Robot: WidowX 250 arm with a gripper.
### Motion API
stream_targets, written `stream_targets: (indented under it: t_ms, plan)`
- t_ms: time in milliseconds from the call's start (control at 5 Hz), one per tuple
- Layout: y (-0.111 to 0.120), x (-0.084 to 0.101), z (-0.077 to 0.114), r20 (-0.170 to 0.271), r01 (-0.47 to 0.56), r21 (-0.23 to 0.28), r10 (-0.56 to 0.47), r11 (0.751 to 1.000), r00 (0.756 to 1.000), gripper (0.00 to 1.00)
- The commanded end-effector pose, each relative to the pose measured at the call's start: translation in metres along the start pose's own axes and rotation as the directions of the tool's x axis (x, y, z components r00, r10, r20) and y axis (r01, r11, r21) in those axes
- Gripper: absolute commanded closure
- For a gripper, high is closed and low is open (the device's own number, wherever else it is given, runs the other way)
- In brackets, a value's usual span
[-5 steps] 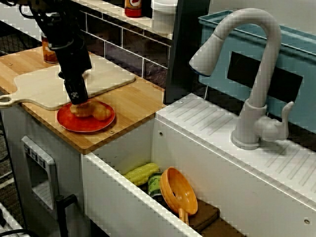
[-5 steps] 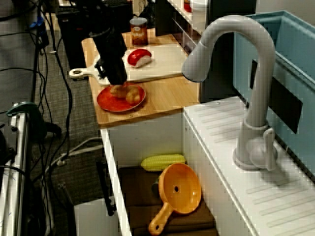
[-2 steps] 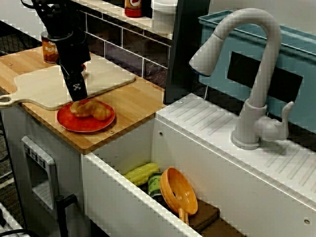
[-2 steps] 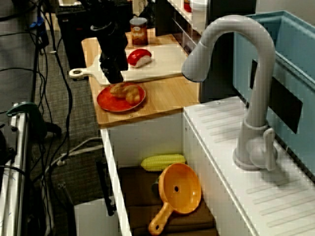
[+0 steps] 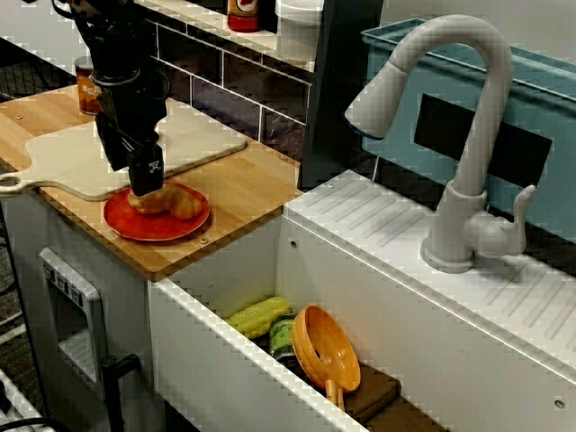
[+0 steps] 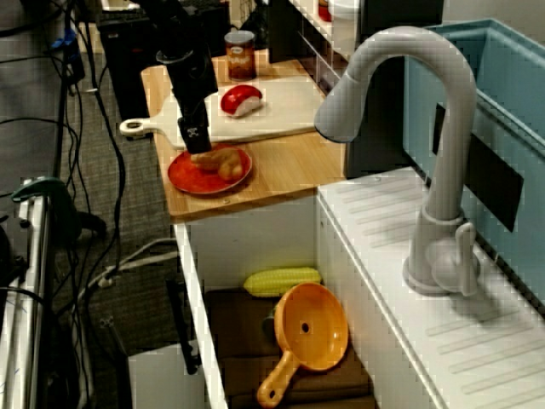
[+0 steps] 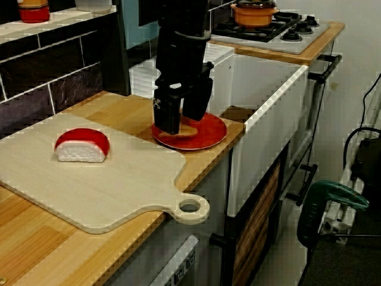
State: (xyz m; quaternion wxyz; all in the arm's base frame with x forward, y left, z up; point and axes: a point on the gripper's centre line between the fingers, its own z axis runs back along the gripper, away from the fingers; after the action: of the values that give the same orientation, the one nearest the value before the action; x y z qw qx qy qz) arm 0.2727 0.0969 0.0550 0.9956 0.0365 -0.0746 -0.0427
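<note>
The hand (image 7: 181,122) covers much of the pastry (image 5: 178,205), so its shape is hard to make out, and whether the fingers (image 7: 167,116) touch it cannot be told. The fingers stand spread, holding nothing, with the pastry showing between them. It lies on the red plate (image 6: 192,181) by the tabletop's (image 5: 252,184) front edge, near the corner beside the sink (image 5: 270,261).

sushi piece (image 7: 82,145) on the cutting board (image 7: 107,190); corn (image 6: 283,279) and strainer (image 6: 312,328) in the sink (image 6: 255,237).
</note>
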Motion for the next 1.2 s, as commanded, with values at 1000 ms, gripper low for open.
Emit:
stream_targets:
  t_ms: [1000]
  plan:
    - [-0.005, 0.019, 0.022, 0.043, -0.604, -0.010, 0.604, 0.797, 0.796, 0.00]
